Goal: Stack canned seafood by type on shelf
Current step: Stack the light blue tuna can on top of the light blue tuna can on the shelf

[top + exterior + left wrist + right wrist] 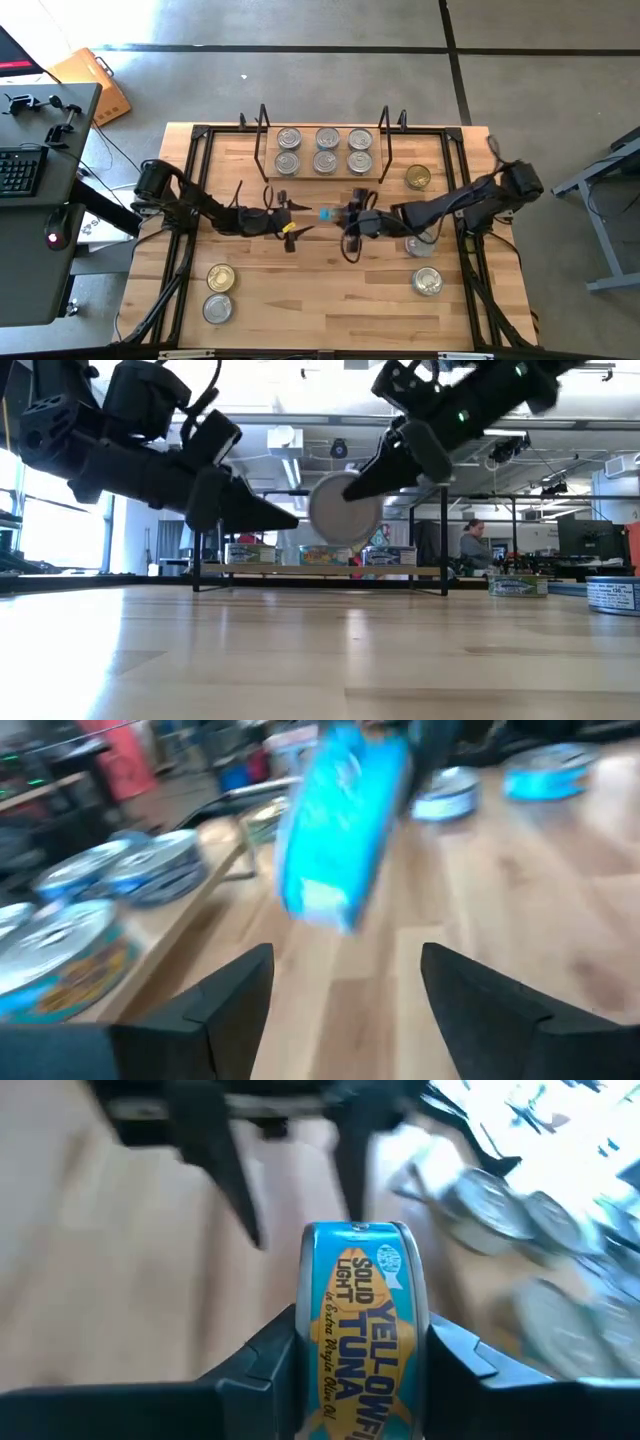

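Note:
A tuna can (360, 1310) with a blue and yellow label hangs above the middle of the table, my right gripper (345, 215) shut on it. My left gripper (292, 225) stands open just left of the can (325, 212), pointing at it; its fingers (240, 990) are apart with nothing between them. The shelf (345, 178), a wood board in a black wire frame, stands at the far edge and bears several silver-topped cans (325, 150) in two rows. My right gripper pinches the can by its two flat ends between its two fingers (275, 1355). The fingers slant down from the table's right side. The can stands on edge, one silver end (340, 515) facing the near edge, lifted clear of the table.
Loose cans lie on the table: a gold-topped one (418, 178) right of the shelf, two (427, 282) near the right arm, and a gold-topped one (221, 277) and a silver one (217, 308) near left. A person (472, 545) sits in the room behind.

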{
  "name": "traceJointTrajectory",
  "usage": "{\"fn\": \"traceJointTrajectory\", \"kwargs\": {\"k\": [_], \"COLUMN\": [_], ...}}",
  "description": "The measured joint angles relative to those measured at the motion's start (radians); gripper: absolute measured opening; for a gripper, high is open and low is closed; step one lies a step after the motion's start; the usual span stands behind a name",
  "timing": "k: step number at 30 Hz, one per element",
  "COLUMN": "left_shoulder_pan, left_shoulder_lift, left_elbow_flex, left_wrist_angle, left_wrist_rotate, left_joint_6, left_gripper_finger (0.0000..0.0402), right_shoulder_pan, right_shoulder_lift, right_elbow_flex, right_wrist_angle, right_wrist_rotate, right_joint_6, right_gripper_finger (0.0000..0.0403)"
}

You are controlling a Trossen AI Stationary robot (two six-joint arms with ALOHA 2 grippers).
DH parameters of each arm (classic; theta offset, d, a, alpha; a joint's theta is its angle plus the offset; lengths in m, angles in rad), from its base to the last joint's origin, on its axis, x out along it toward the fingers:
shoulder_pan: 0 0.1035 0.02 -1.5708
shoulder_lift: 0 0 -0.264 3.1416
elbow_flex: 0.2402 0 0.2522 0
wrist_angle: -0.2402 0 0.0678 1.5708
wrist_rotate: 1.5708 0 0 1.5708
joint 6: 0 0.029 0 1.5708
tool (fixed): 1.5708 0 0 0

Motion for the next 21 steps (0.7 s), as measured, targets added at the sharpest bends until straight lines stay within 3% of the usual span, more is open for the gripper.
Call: {"fn": "traceJointTrajectory", "kwargs": {"k": [4,7,14,21], "left_shoulder_pan": [-0.009,-0.005,-0.001,-0.002], "left_shoulder_lift": [-0.017,-0.023,-0.023,-0.023], "left_elbow_flex": [0.000,0.000,0.008,0.008], "left_wrist_angle": [-0.033,-0.020,0.011,0.008], "left_wrist_rotate": [-0.089,-0.110,-0.086,-0.038], "left_joint_6": [0.004,0.003,-0.083,-0.135], "left_gripper_finger": [0.0248,0.0243,0.0234,0.0225], "right_shoulder_pan": [-0.070,-0.158,-0.383,-0.553], "right_shoulder_lift": [-0.022,-0.013,0.090,0.253], "right_elbow_flex": [0.112,0.210,0.353,0.407], "right_wrist_angle": [-0.262,-0.328,-0.245,-0.101], "right_wrist_rotate": [0.058,0.055,0.015,-0.067], "right_joint_6": [-0.070,-0.203,-0.549,-0.737], "right_gripper_finger": [0.0126,0.0126,0.0126,0.0126]}}
